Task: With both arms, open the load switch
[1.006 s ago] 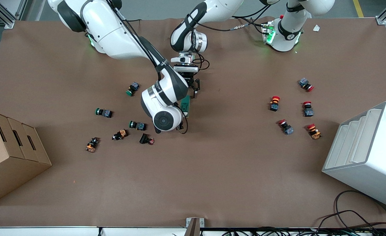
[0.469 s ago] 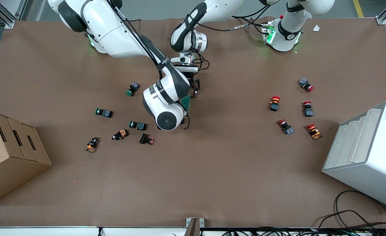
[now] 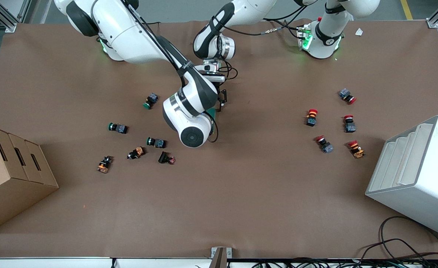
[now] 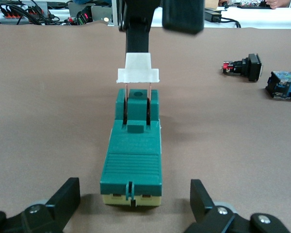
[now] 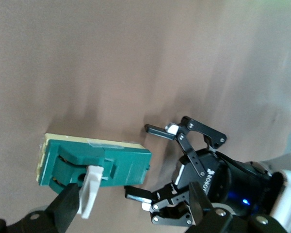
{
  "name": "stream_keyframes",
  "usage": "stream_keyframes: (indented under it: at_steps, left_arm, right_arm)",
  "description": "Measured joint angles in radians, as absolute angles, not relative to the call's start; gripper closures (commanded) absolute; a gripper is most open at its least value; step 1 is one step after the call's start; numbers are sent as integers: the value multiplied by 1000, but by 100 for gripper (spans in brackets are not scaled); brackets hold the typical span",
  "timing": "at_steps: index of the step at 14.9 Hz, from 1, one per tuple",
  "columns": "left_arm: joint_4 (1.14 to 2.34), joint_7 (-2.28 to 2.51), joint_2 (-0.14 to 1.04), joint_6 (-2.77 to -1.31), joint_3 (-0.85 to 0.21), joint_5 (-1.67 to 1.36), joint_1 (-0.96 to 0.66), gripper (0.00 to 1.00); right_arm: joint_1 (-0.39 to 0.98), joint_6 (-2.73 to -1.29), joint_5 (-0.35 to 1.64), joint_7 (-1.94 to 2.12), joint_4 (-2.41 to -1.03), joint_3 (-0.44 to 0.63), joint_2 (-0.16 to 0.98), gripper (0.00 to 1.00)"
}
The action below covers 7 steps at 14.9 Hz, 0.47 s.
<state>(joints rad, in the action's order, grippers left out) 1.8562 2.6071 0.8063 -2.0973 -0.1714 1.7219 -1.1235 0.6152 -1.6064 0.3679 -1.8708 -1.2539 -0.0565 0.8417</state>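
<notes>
The load switch (image 4: 133,155) is a dark-green oblong block lying on the brown table, with its white toggle (image 4: 138,73) standing up at one end. In the front view only a sliver of the load switch (image 3: 213,111) shows, because the right arm's wrist (image 3: 191,130) covers it. My left gripper (image 4: 133,191) is open, with its fingers on either side of the switch's plain end and apart from it. My right gripper (image 5: 136,204) is open over the toggle end. Its fingers (image 5: 68,206) are clear of the toggle (image 5: 89,191). The left gripper (image 5: 138,160) also shows in the right wrist view.
Green-capped and orange push buttons (image 3: 155,142) lie scattered toward the right arm's end, next to a cardboard box (image 3: 14,175). Red-capped buttons (image 3: 311,117) lie toward the left arm's end, near a white rack (image 3: 416,175). A black button (image 4: 245,67) lies close to the switch.
The right arm's wrist has shifted slightly toward the left arm's end and now covers most of the switch. The left arm has stayed where it was.
</notes>
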Motion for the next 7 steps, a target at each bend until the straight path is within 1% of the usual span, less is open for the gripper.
stream_keyframes:
  at_steps: [7]
  left_arm:
    - [1854,2607,808,-2097,-171,1722,-1124,0]
  right_arm:
    - [613,-1577,369,-1871,-1245,-62,842,0]
